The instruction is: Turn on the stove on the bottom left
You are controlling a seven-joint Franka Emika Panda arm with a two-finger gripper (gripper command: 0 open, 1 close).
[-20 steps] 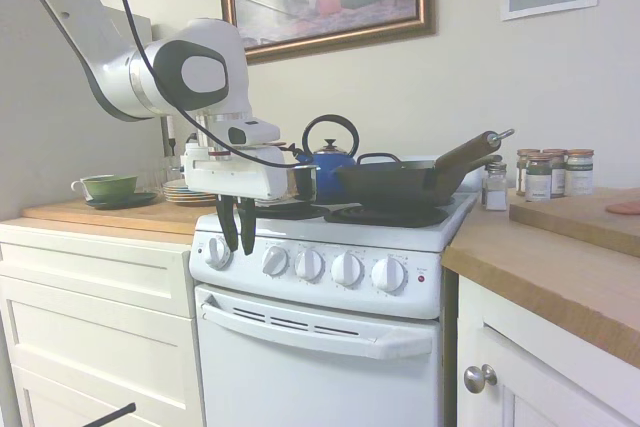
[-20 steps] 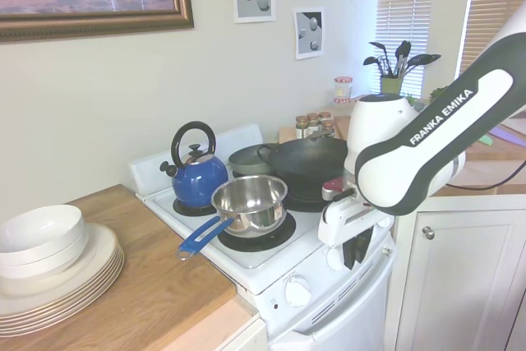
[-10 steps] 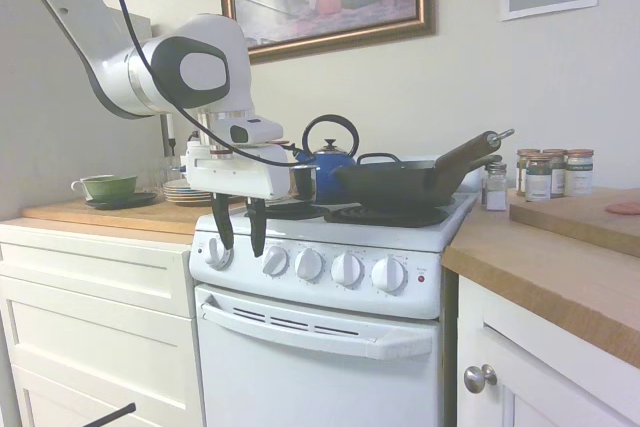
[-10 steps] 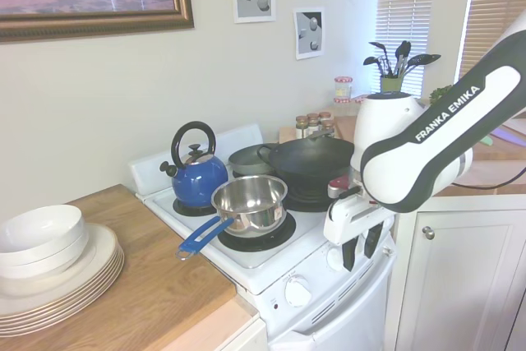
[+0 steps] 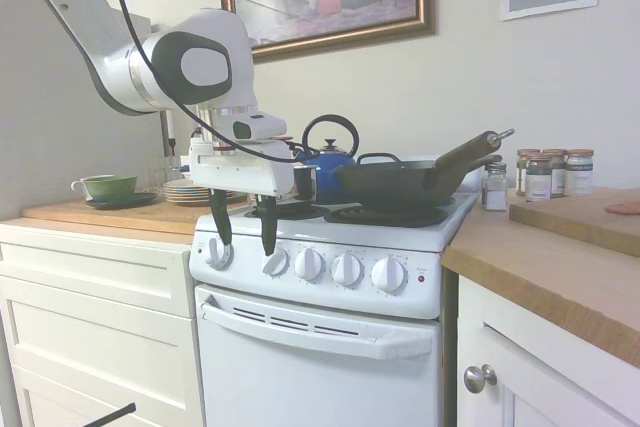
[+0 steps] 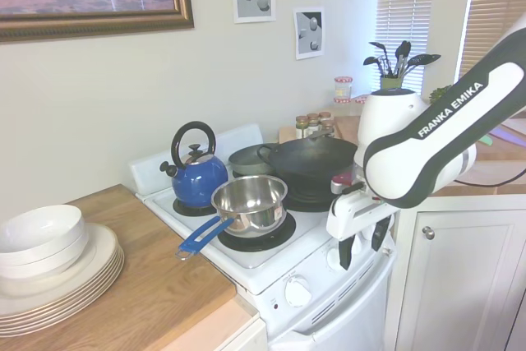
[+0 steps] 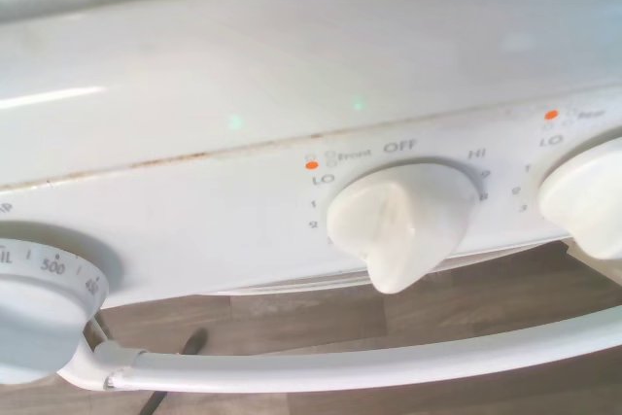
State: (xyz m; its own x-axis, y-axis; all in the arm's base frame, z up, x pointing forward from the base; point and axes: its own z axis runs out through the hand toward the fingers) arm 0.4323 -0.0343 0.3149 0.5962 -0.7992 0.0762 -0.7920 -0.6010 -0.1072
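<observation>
The stove is a narrow white range with a row of round white knobs and a small red light. My gripper hangs in front of the left end of the control panel, fingers pointing down and open. One finger is in front of the leftmost knob, the other by the second knob. Nothing is between them. From the other side the gripper stands just off the panel. The wrist view shows a knob marked Front, OFF, LO and HI.
A steel saucepan with a blue handle, a blue kettle and a black wok sit on the burners. The oven-door handle juts out below the knobs. Stacked plates and spice jars stand on the wooden counters.
The gripper's fingers have spread from nearly shut to wide open. The hand has shifted slightly along the knob row, towards the second knob.
</observation>
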